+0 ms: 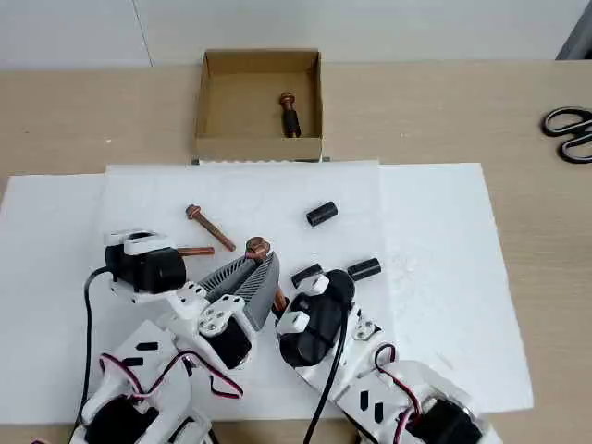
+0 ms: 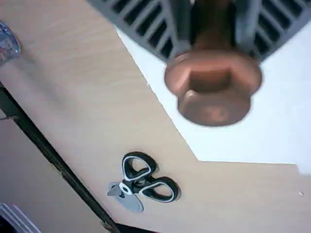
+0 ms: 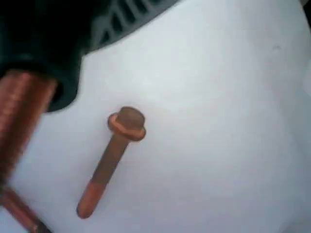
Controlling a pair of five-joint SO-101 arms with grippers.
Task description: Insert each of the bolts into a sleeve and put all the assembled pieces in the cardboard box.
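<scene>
The left gripper (image 1: 262, 265) is clamped on a copper flanged bolt (image 1: 257, 247) over the middle of the white paper sheet (image 1: 444, 277). The right gripper (image 1: 281, 302) grips a black tube. The open cardboard box (image 1: 211, 102) sits by the table's far edge.
</scene>
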